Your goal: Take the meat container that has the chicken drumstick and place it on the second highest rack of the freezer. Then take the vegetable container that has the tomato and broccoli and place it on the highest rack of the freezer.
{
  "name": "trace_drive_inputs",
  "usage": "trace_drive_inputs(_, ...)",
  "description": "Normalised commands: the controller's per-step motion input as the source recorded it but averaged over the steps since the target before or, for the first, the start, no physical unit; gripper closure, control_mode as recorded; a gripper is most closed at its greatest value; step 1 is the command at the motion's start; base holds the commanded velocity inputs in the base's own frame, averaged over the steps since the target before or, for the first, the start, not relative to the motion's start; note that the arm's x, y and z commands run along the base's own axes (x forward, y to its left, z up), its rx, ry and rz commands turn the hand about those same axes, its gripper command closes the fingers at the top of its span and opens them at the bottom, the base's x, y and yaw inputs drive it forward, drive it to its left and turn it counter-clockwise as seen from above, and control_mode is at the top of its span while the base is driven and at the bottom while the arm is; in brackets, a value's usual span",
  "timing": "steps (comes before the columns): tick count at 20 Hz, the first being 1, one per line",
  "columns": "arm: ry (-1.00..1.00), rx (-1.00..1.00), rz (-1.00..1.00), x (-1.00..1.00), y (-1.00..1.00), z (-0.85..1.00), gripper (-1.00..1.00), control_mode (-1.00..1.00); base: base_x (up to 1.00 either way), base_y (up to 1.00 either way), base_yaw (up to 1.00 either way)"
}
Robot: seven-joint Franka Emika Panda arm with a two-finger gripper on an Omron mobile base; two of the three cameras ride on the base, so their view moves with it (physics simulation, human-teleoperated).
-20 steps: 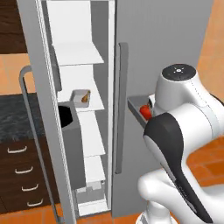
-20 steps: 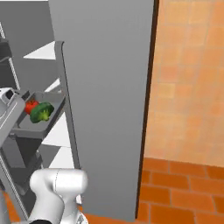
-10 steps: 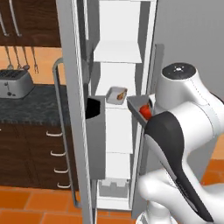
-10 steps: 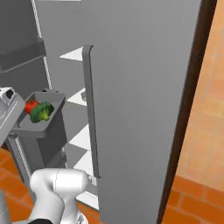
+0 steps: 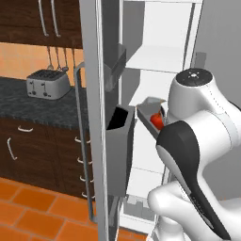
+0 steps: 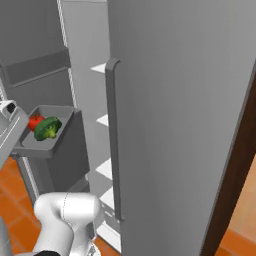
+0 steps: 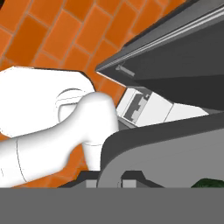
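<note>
Item: vegetable container point(image 6: 44, 142), rigid grey tray carrying tomato point(image 6: 34, 122) and broccoli point(image 6: 48, 128), before the open freezer point(image 5: 160, 56). I judge it light; contents roll. End effector clamped on its rim.

Vegetable container point(image 6: 37, 146): shallow grey tray, roughly level, held up in the air in front of the open freezer point(image 6: 175, 100), beside its dark-grey door bins.
Tomato point(image 6: 34, 122): small glossy red ball, lying in the tray.
Broccoli point(image 6: 48, 128): dark-green lumpy piece, lying in the tray, touching the tomato.
Freezer: tall, light grey, one door swung open, white shelves showing inside.
</note>
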Motion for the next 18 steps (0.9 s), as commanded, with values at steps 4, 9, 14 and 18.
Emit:
trace_drive_inputs(4,0.00,0.00,0.00,0.00,0.00,0.00,1.00,1.00,0.41,-0.26,0.24)
trace_drive_inputs(9,0.00,0.00,0.00,0.00,0.00,0.00,1.00,1.00,0.28,-0.10,0.04)
trace_drive_inputs(14,0.00,0.00,0.00,0.00,0.00,0.00,1.00,1.00,0.20,-0.12,0.00)
trace_drive_inputs(18,0.00,0.00,0.00,0.00,0.00,0.00,1.00,1.00,0.36,-0.14,0.00)
